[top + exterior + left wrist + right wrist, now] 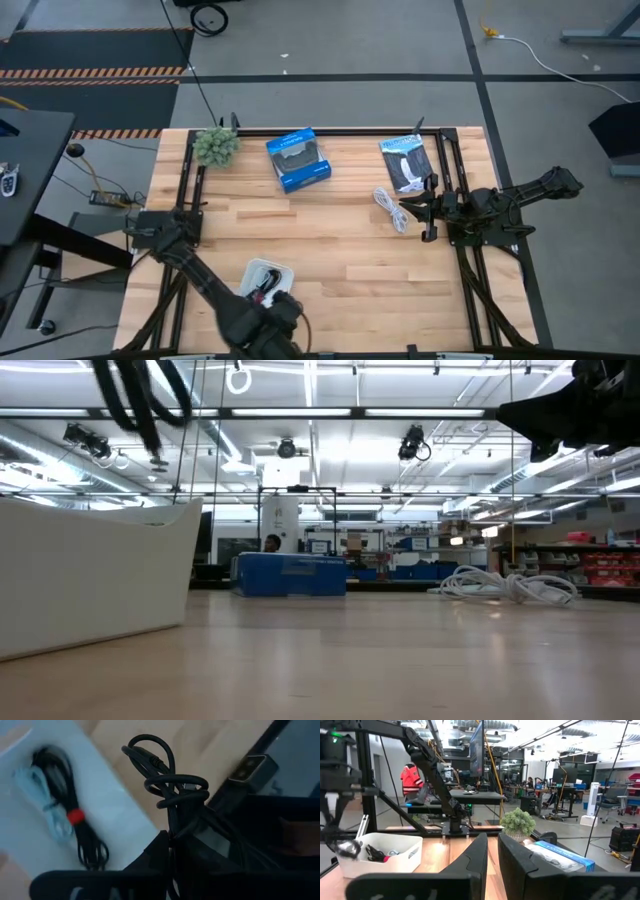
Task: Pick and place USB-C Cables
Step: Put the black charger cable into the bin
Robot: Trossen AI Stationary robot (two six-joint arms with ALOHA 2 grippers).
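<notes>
My left gripper (pixel 285 305) hovers by the table's near edge, just right of the white bin (pixel 268 278), and is shut on a black USB-C cable bundle (pixel 170 780). Inside the bin lie a black bundle with a red band (pixel 75 816) and a pale grey cable (pixel 37 787). The white cable (pixel 390 208) rests coiled on the table, also seen in the low view (pixel 505 585). My right gripper (pixel 418 212) is raised just right of that white cable; it points toward the table's left, its fingers (pixel 480 855) close together and holding nothing. My left gripper pinches the black cable bundle at its lower wrapped part (pixel 172 837) between the two fingers. The coiled loops (pixel 150 750) stick out past the fingertips. The bundle is lifted clear, over the table beside the bin.
A blue box (pixel 298 160) and a black packet (pixel 408 162) lie near the far edge, with a small green plant (pixel 215 145) at the far left corner. Bare wood stretches across the middle (pixel 330 240). Black frame rails (pixel 185 190) run along both sides.
</notes>
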